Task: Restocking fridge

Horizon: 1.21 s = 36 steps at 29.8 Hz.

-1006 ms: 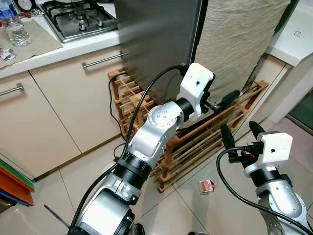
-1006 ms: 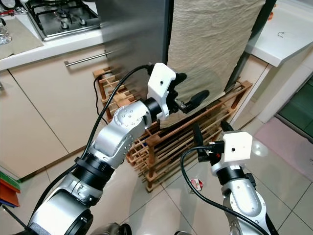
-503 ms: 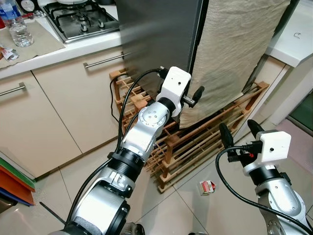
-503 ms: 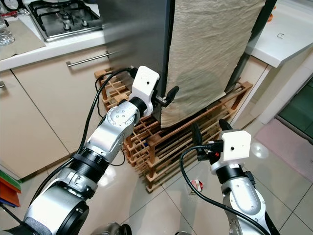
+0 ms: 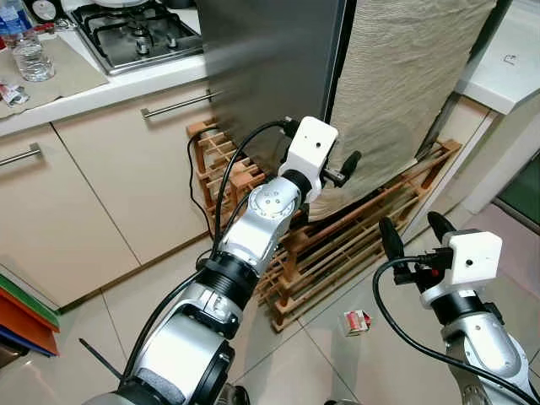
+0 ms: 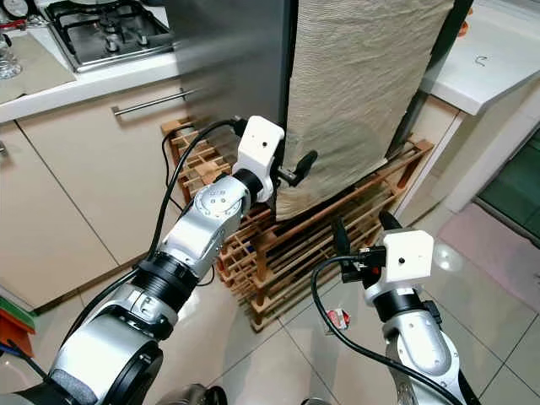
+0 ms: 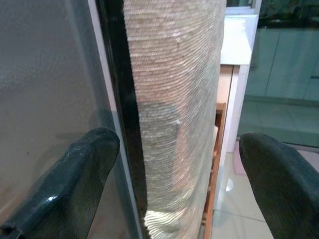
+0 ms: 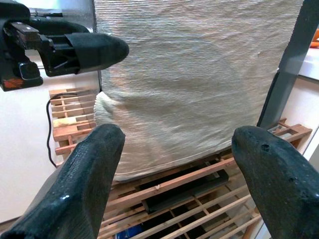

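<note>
Our left gripper point(image 7: 174, 164) is spread wide at the fridge point(image 5: 270, 59) door's edge, one finger point(image 7: 75, 174) on the steel face, the other beyond the beige cloth point(image 5: 405, 76); our right gripper point(image 5: 415, 232), fingers apart too, hovers lower, near the wooden rack point(image 5: 354, 236), holding nothing.

Fridge point(image 5: 270, 59) top is cut off by the frame, and the cloth point(image 5: 405, 76) hides its front. Your left arm covers part of the rack point(image 5: 371, 228). Packet point(image 5: 356, 321) on the floor: label too small to read. Bottle point(image 5: 10, 17) cropped at the corner.
</note>
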Motion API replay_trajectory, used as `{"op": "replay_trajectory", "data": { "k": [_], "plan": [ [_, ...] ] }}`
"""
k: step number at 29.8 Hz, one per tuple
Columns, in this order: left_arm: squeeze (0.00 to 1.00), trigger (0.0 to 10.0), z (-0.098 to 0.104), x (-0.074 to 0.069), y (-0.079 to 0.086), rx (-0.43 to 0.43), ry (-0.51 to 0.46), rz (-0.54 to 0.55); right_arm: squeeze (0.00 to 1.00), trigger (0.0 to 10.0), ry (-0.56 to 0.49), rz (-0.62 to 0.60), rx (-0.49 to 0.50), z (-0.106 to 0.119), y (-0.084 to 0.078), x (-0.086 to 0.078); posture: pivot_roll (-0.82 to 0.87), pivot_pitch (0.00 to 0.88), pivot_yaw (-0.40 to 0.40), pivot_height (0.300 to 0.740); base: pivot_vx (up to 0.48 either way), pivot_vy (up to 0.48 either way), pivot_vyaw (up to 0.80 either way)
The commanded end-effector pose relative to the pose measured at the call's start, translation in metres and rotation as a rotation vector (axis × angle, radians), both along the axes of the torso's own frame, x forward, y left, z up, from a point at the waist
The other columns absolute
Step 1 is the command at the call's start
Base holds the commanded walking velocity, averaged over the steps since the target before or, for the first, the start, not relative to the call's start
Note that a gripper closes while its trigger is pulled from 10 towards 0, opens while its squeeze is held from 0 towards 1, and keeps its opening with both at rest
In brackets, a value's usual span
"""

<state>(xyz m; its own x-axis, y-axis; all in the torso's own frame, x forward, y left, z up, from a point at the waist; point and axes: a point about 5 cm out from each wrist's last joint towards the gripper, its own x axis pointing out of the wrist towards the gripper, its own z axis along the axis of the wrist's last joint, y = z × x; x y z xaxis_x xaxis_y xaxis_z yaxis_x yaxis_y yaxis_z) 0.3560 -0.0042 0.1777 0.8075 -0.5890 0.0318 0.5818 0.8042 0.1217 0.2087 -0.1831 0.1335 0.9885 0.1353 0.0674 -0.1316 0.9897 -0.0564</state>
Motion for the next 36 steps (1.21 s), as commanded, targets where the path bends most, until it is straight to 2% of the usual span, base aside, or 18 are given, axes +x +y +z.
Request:
{"op": "replay_trajectory", "data": {
  "k": [1, 15, 23, 36],
  "plan": [
    [0.0, 10.0, 0.01, -0.002, -0.015, -0.02, -0.02, -0.027, 0.0, 10.0, -0.013, 0.001, 0.002, 0.003, 0.0, -0.002, -0.02, 0.051, 0.018, 0.74, 0.0, 0.0, 0.0],
    [0.0, 10.0, 0.003, -0.005, -0.031, -0.022, 0.029, -0.049, 0.0, 10.0, -0.01, 0.002, 0.0, 0.003, 0.0, -0.002, -0.01, 0.057, 0.016, 0.74, 0.0, 0.0, 0.0],
    [0.0, 10.0, 0.015, -0.007, -0.047, -0.048, 0.018, -0.078, 0.0, 10.0, -0.009, 0.013, -0.001, 0.003, 0.002, 0.001, -0.01, 0.058, 0.017, 0.74, 0.0, 0.0, 0.0],
    [0.0, 10.0, 0.032, -0.009, -0.054, -0.138, 0.005, -0.122, 0.0, 10.0, -0.01, 0.007, -0.004, 0.003, 0.001, 0.001, -0.02, 0.061, 0.023, 0.74, 0.0, 0.0, 0.0]
  ]
}}
